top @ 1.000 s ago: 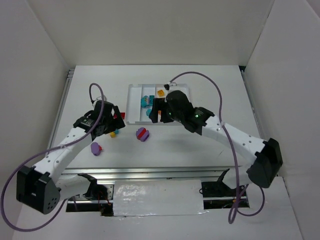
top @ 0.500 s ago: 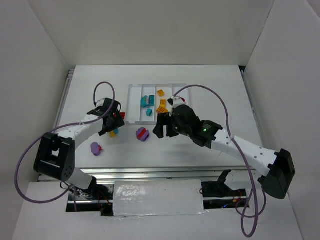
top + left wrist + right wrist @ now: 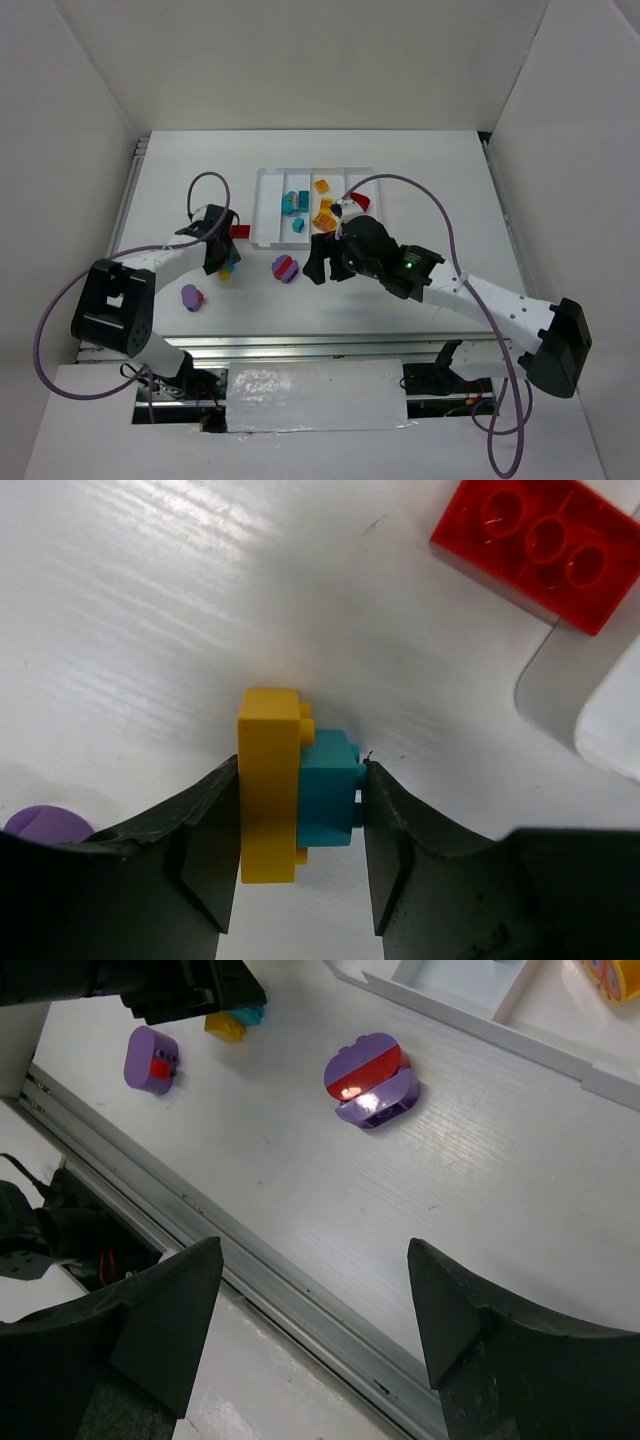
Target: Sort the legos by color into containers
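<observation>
White tabletop (image 3: 150, 600) carries a yellow-and-teal brick pair (image 3: 270, 780), likely light, rigid and slick, pinched across its sides by the left gripper (image 3: 300, 790); right gripper (image 3: 312, 1260) gapes empty.

The flat white table top (image 3: 410, 170) is sitting bright under the lights, showing a fine streaky grain up close, and three plain white panels are boxing it in: a back wall (image 3: 320, 60), a left wall (image 3: 60, 160) and a right wall (image 3: 585, 160). A slotted silver metal rail (image 3: 300, 346) is running along the near edge, a similar metal strip (image 3: 128, 190) is lining the left side, and a crinkled, shiny silver sheet (image 3: 315, 396) is lying in front of the rail.
</observation>
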Tool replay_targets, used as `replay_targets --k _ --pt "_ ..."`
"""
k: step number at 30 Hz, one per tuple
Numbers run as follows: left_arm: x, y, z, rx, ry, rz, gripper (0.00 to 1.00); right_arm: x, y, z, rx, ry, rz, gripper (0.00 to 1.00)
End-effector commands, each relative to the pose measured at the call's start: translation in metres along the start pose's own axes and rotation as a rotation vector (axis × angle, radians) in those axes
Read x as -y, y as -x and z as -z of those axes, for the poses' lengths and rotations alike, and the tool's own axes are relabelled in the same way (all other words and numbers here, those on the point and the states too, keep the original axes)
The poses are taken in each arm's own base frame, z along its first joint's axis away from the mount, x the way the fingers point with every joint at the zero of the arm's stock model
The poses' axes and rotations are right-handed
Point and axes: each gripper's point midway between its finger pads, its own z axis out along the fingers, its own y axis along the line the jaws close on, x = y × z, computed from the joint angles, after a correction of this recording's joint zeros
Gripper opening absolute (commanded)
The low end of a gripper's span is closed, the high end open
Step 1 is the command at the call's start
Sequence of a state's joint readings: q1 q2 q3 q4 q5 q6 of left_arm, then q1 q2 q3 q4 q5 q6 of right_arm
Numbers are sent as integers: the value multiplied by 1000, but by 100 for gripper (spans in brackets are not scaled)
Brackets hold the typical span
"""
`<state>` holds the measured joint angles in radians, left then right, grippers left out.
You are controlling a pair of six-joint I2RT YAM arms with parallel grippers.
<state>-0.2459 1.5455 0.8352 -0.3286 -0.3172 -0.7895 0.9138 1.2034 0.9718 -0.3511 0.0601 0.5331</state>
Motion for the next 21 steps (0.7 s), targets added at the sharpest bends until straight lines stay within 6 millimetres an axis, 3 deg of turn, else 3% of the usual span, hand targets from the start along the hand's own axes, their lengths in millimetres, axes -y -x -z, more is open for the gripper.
replay_targets --k 1,2,3,7,10,12,15,18,21 --pt "-5 5 10 34 -15 16 16 -13 10 11 53 66 9 82" --pt "-6 3 13 30 -17 20 5 -12 9 12 55 64 5 82" --pt "-6 3 19 39 -36 24 0 -12 10 12 60 64 -9 82" --pt "23 2 59 79 -285 18 0 -2 13 13 115 23 -111 84" --pt "66 1 119 170 -599 -79 0 -7 21 16 159 55 -216 83" --pt "89 -7 167 247 -781 -158 0 -20 28 20 181 111 -276 83" --pt "104 -18 216 359 -964 -233 0 -42 35 25 210 203 -324 81" --pt "110 -29 249 434 -1127 -284 0 -57 40 25 223 232 -330 80" --pt "115 -45 269 449 -1259 -379 0 -65 44 22 232 232 -346 79"
